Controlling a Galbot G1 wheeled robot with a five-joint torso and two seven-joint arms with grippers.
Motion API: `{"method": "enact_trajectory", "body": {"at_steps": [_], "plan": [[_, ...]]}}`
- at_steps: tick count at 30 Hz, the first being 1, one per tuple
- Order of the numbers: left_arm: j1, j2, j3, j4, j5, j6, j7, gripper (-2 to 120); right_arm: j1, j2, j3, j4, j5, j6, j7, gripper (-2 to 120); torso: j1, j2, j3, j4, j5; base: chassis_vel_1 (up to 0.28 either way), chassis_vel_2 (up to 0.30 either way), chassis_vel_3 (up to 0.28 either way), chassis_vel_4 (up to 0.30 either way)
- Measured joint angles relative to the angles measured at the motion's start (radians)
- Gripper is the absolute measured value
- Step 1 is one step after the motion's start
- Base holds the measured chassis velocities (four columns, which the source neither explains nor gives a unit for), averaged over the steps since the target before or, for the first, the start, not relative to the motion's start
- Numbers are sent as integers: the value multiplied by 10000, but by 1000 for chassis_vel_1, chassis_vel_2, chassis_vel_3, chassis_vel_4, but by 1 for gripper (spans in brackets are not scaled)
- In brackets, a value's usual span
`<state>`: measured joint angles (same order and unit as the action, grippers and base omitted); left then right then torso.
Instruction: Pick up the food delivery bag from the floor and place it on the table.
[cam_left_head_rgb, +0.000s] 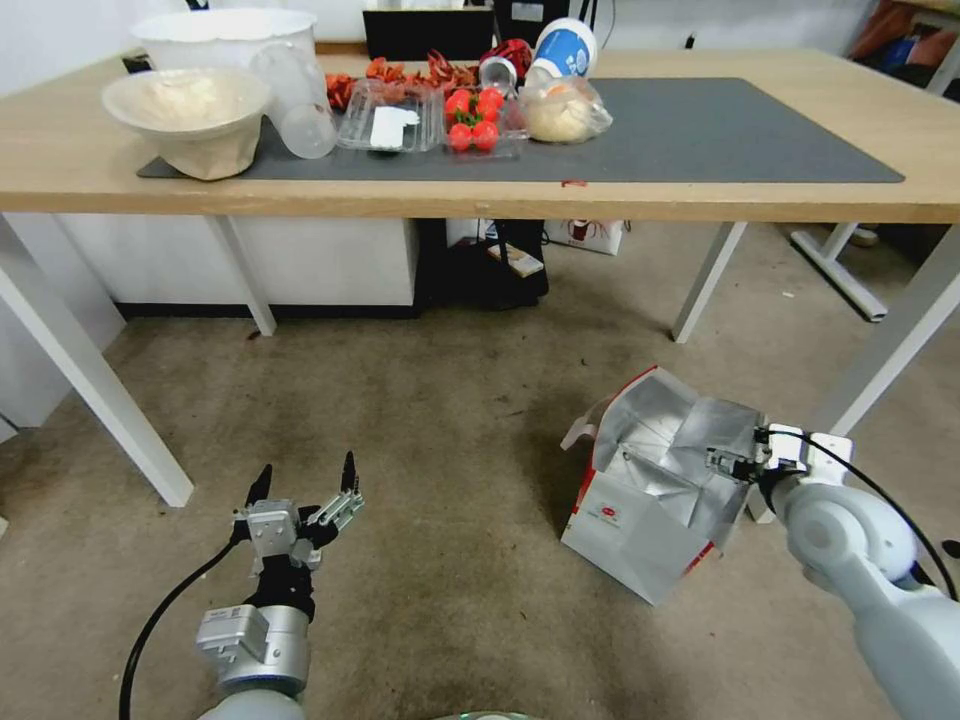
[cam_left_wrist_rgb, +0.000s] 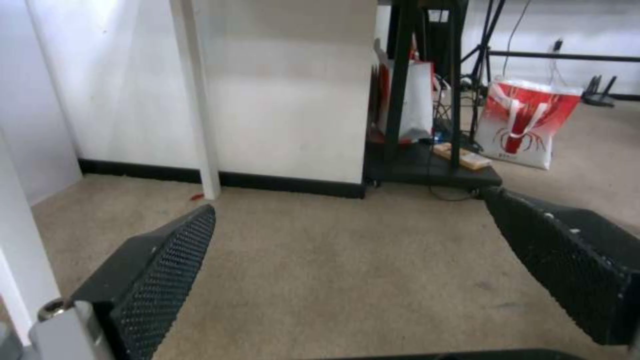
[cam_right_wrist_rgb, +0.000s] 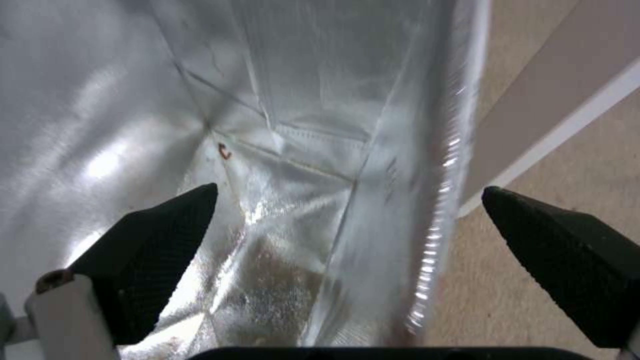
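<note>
Fingers (cam_right_wrist_rgb: 160, 240) of the right gripper (cam_right_wrist_rgb: 347, 240) stand wide open astride the bag's (cam_left_head_rgb: 640, 530) near wall, one inside against the foil lining and the other outside over the floor (cam_left_head_rgb: 440, 420), with nothing pinched yet. Seen from the head, the right gripper (cam_left_head_rgb: 733, 465) hangs at the open mouth's right side. The bag sits on the floor, mouth up and tilted, off the tabletop's (cam_left_head_rgb: 700, 195) front-right stretch and just beside a white leg (cam_left_head_rgb: 890, 335). Left gripper (cam_left_head_rgb: 305, 485) hovers low over bare floor well apart from the bag, fingers spread and holding nothing; its wrist view shows its open fingers (cam_left_wrist_rgb: 160, 270) over carpet. My judgement is that the step in hand is closing on the wall's top edge, and the task has hardly begun. Thin foil-lined fabric may fold or slide out of a one-wall pinch, so the bag could sag, swing or drop on the lift. A single-side hold would let the box hang crooked, and it could catch the leg or the tabletop's front edge going up. Food containers (cam_left_head_rgb: 390, 115) crowd the mat's (cam_left_head_rgb: 720, 130) left part; setting down there would knock them, while its right part looks free
</note>
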<state>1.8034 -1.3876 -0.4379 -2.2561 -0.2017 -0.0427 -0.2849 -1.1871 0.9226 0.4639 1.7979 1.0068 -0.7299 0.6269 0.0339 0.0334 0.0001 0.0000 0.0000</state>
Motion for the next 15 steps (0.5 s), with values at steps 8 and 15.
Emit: {"method": "enact_trajectory", "body": {"at_steps": [8,15], "plan": [[7,-57,-23,47,-1,21,-43,100,534,301,-563,-657,505,-47,390,100,0,0,0,0,0,0,0,0,0],[-52,-40,1,91,-18,39,-52,100,665,327,-676,-711,787,-42,693,93,0,1,-1,0,0,0,0,0,0]]}}
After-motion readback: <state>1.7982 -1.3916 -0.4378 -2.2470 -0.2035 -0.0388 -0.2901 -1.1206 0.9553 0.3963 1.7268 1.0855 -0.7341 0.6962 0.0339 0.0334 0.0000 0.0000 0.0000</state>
